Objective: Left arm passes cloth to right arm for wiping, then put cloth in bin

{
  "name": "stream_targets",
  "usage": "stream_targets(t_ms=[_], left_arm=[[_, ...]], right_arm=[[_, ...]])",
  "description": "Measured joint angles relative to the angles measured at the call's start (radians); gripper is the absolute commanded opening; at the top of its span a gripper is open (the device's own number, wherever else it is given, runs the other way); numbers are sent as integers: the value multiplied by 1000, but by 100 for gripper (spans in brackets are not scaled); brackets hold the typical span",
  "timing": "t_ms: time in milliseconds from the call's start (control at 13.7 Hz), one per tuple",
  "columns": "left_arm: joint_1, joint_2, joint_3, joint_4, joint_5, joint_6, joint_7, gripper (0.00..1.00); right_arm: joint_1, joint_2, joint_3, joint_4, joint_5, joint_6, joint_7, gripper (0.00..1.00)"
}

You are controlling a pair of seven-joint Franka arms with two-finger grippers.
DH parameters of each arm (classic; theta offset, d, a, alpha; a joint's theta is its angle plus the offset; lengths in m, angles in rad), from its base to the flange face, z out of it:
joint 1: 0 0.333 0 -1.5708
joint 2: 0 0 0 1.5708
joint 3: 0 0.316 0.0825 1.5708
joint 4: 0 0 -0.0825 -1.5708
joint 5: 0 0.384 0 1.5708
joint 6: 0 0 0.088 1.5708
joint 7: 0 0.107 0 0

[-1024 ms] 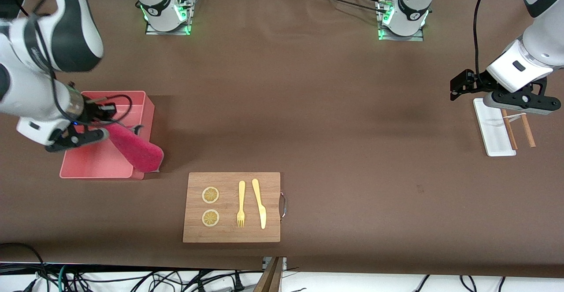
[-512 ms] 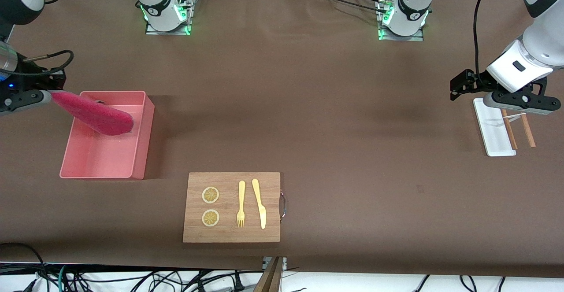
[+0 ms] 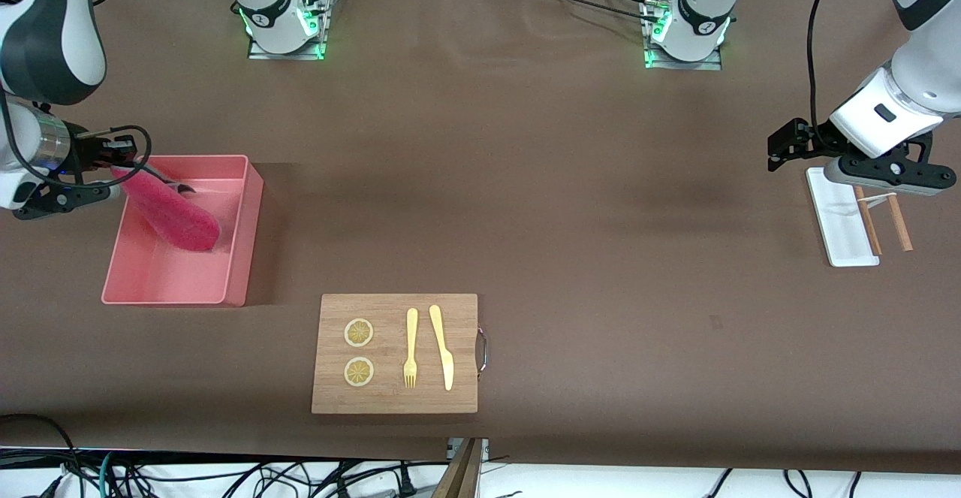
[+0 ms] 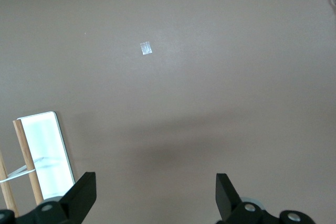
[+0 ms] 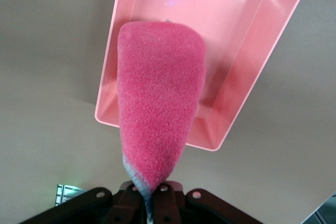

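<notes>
The crimson-pink fuzzy cloth (image 3: 169, 211) hangs from my right gripper (image 3: 116, 176), which is shut on one end of it. The cloth's free end dangles over the inside of the pale pink bin (image 3: 240, 235) at the right arm's end of the table. In the right wrist view the cloth (image 5: 157, 108) hangs down from the shut fingers over the bin (image 5: 247, 77). My left gripper (image 3: 781, 149) is open and empty, waiting above the table beside the white tray; its fingertips (image 4: 81, 195) show wide apart in the left wrist view.
A wooden board (image 3: 394, 400) with two lemon slices, a yellow fork (image 3: 411, 348) and a yellow knife (image 3: 442, 346) lies near the front camera. A small white flat tray (image 3: 839, 220) with chopsticks (image 3: 897, 220) sits at the left arm's end.
My right gripper carried the cloth from over the bin's near corner toward the bin's outer edge, then back a little so the cloth now hangs over the bin's inside. The left arm has not moved.
</notes>
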Motion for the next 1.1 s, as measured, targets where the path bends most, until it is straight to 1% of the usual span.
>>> stream_targets(t_ms=[73,220,512,805,951,1098], left_arm=[[0,0,0,0,0,0,0,100],[0,0,0,0,0,0,0,100],[0,0,0,0,0,0,0,100],[1,0,0,0,0,0,0,100],[1,0,0,0,0,0,0,100],[1,0,0,0,0,0,0,100]], right_arm=[[0,-5,-2,-20,0,20,3,2],[0,-23,-9,-53,1,52,13,100],[0,-77,-10,-59,39,71,15,100],[0,-169,-7,-59,44,72,15,100],[0,-215,10,-56,49,69,33,100],[0,-246,36,-33,50,31,110,100]])
